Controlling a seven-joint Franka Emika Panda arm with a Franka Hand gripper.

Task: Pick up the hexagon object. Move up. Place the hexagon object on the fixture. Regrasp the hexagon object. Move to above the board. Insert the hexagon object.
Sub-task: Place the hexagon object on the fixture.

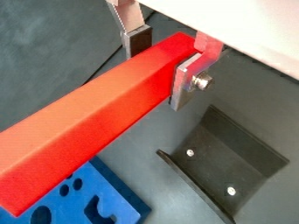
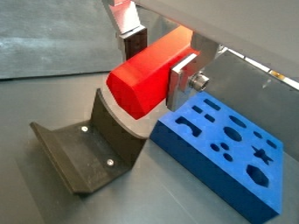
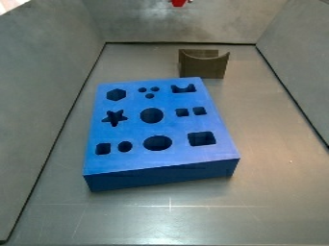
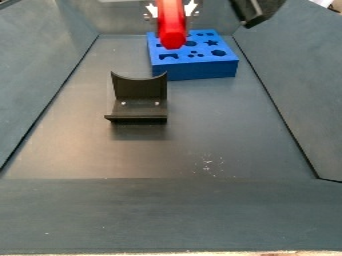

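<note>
The gripper (image 2: 158, 54) hangs high above the fixture (image 4: 135, 99), clenched on the hexagon object (image 1: 93, 118): in both wrist views its 2 silver fingers (image 1: 184, 83) press opposite flat sides of the red peg close to 1 end. From that grip the peg's long axis runs out well past the fingers, so most of its length sticks out to 1 side of the claw. In a side view the peg (image 4: 170, 24) shows as a red bar held in the air above and beyond the fixture, in front of the board (image 4: 201, 55). It touches neither. In a wrist view the fixture (image 2: 87, 149) sits below the peg's gripped end, its notch open upward, with the board (image 2: 228, 153) just beside it. My judgement: the peg must come down with its length settling into that notch.
</note>
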